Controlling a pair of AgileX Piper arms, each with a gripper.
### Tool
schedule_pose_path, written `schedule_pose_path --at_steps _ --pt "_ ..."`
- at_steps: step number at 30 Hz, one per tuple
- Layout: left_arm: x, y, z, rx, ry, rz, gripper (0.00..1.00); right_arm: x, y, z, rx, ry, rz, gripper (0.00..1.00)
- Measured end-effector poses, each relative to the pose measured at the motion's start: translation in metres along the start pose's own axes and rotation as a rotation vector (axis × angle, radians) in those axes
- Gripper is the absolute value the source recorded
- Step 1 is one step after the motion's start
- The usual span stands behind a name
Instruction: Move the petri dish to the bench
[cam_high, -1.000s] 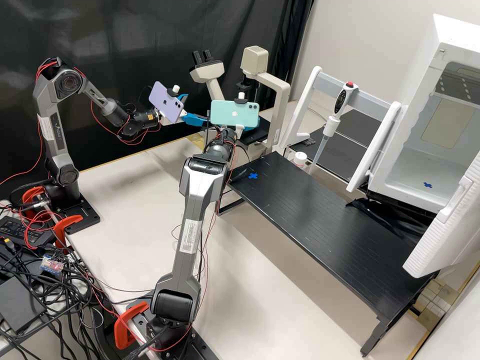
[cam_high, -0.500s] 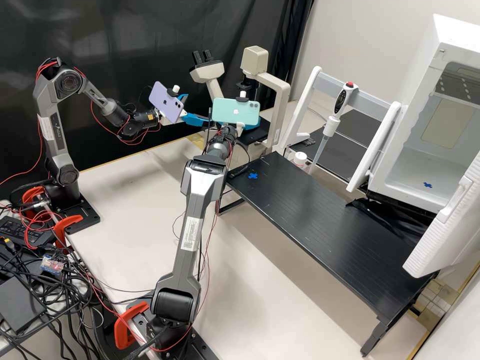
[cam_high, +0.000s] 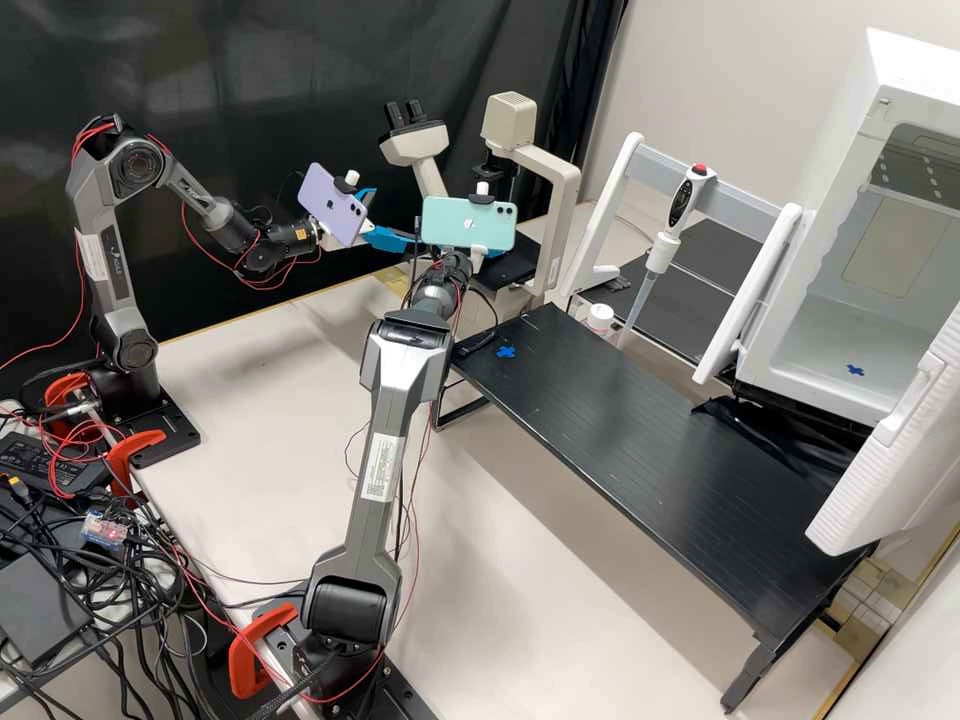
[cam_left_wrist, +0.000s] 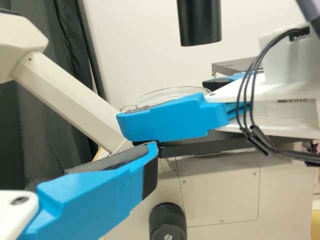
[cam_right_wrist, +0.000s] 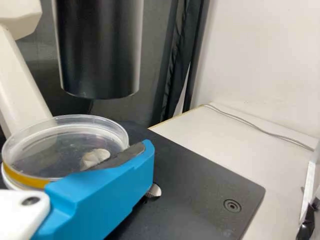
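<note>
If the right blue-and-white end effector (cam_left_wrist: 162, 103) (clenched or released, I cannot tell) lifts off-centre, the clear round petri dish (cam_right_wrist: 55, 150) beside it may tip.

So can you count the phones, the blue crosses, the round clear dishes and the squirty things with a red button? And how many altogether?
Phones: 2
Blue crosses: 2
Petri dish: 1
Pipette: 1
Total: 6
</note>
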Motion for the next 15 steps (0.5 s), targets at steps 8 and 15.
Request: schedule_pose_path --at_steps 8,15 --pt "0.0000 0.0000 0.0000 0.000 0.000 0.000 1.00 0.0000 0.0010 0.0005 0.007 -0.009 0.014 0.00" --pt "0.0000 0.0000 0.0000 0.000 0.000 0.000 1.00 0.0001 0.0008 0.0015 0.012 -0.017 0.016 0.00"
